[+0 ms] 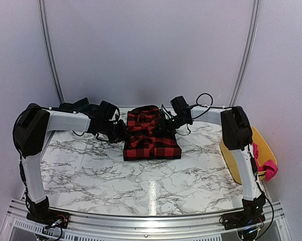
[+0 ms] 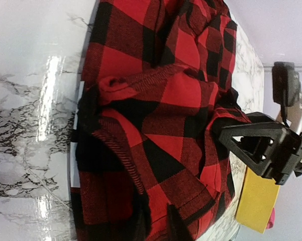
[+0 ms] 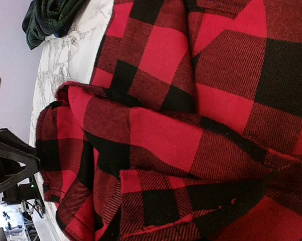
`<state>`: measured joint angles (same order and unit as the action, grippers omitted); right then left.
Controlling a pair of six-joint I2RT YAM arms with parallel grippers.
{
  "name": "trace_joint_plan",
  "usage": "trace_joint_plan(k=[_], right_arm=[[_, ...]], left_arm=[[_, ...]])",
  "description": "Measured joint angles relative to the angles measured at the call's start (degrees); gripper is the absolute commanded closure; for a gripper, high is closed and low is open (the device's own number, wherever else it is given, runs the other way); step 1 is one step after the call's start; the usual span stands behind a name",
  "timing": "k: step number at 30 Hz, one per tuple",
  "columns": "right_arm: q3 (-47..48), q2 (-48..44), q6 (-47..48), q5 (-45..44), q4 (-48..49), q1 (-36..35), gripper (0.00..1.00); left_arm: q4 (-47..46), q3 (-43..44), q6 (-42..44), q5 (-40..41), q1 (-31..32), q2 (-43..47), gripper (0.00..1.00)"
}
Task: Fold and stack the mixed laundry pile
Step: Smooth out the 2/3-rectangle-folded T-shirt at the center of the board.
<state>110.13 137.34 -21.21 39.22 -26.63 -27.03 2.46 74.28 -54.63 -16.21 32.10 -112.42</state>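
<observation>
The red-and-black checked garment (image 1: 152, 136) lies partly folded at the middle back of the marble table (image 1: 90, 170). My left gripper (image 1: 119, 133) is at its left edge. Its two dark fingers (image 2: 140, 221) pinch a raised fold of the checked cloth (image 2: 161, 150). My right gripper (image 1: 166, 125) is at the garment's right edge, its tip against the cloth. Bunched checked cloth (image 3: 181, 150) covers its fingers in the right wrist view. The magenta-pink garment (image 1: 267, 169) hangs over the yellow tub's rim. The dark green-black plaid garment (image 3: 50, 20) lies crumpled at the table's far corner.
The yellow tub (image 1: 259, 145) stands at the table's right edge, beside the right arm. White walls enclose the back and sides. Bare marble stretches from the checked garment to the near edge.
</observation>
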Motion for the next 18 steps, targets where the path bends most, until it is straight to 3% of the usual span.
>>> trace_joint_plan(k=[1,7,14,18], right_arm=[[0.31,0.59,-0.02,-0.04,-0.09,0.0,0.76],[0.68,2.51,0.15,-0.11,-0.59,0.31,0.7],[1.05,1.92,0.72,0.85,-1.6,1.36,0.59],[0.74,-1.75,1.33,0.74,-3.58,4.17,0.57]], left_arm=[[0.15,0.59,0.04,-0.39,0.0,-0.17,1.0],[0.85,7.74,-0.31,-2.54,0.0,-1.9,1.0],[-1.9,20.79,-2.36,-5.44,-0.11,-9.94,1.0],[-3.56,24.48,-3.61,-6.4,-0.17,-14.71,0.9]])
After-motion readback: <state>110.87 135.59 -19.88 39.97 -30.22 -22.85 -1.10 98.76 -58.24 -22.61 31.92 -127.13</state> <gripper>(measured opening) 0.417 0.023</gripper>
